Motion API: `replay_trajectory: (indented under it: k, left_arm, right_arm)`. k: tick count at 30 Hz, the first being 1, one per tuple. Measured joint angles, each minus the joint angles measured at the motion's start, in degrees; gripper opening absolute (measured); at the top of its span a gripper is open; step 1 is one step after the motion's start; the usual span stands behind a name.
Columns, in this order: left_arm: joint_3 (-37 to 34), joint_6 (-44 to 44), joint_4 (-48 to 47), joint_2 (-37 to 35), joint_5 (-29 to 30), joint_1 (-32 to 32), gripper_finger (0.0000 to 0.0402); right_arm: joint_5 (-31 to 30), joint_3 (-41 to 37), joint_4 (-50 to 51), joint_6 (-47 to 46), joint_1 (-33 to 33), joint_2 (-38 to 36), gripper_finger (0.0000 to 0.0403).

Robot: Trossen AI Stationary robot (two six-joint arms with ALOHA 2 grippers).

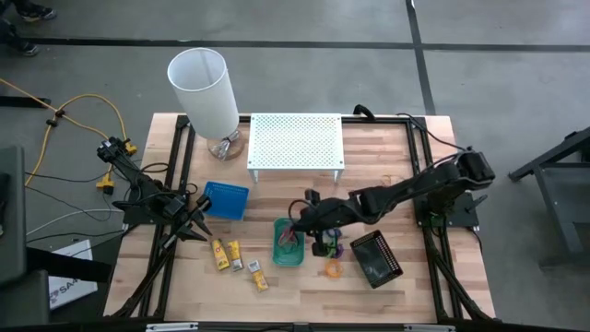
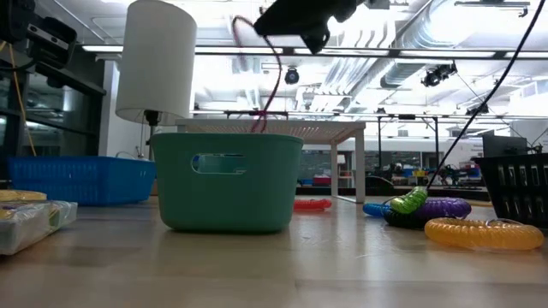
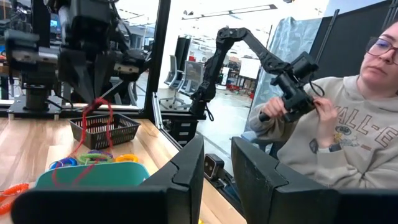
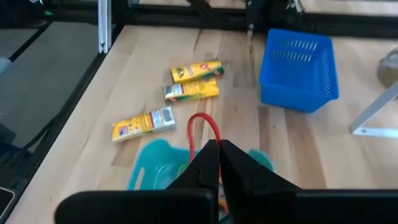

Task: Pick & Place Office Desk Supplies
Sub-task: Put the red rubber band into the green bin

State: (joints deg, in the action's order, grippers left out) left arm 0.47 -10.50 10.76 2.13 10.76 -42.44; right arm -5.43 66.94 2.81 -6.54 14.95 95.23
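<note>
My right gripper point(image 1: 300, 221) hangs over the green tray point(image 1: 289, 245), shut on a thin red ring point(image 2: 272, 77). The ring dangles from it toward the tray point(image 2: 227, 180). Three yellow-and-white boxes point(image 4: 189, 91) lie flat on the table to the left of the tray. Purple, blue, green and orange rings point(image 2: 441, 208) lie to its right. My left gripper point(image 3: 217, 168) waits at the table's left edge, beside the blue tray point(image 1: 226, 199), open with nothing between its fingers. My right gripper pinches the red ring at its upper part point(image 4: 211, 138) between the two fingertips. The fingers slant down from the table's right side. The ring hangs slack below them as a long loop. Its lower end point(image 2: 257, 127) dips behind the green tray's rim.
A black tray point(image 1: 375, 258) lies near the front right, and an orange ring point(image 1: 332, 269) lies beside it. A white perforated shelf point(image 1: 295, 143) and a white cylindrical lamp point(image 1: 205, 92) stand at the back. A person sits beyond the table in the left wrist view.
</note>
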Motion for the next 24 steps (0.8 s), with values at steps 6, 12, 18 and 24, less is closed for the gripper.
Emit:
replay_trajectory:
  k: [6,12,18,24]
  left_arm:
    - [0.00,0.00,0.00,0.02,0.00,0.01,0.0079]
    - [0.00,0.00,0.00,0.00,0.00,-0.01,0.0079]
    - [0.00,0.00,0.00,0.01,0.00,0.01,0.0079]
    - [0.00,0.00,0.00,0.00,0.00,0.01,0.0079]
  right_arm:
    - [1.44,0.00,-1.61,-1.45,0.23,4.35,0.0002]
    - [3.36,0.02,-3.09,-4.36,0.45,8.11,0.0002]
    - [3.64,0.09,-3.24,-5.87,0.45,9.38,0.0002]
    - [1.18,0.08,-2.75,-6.34,0.41,10.19,0.0002]
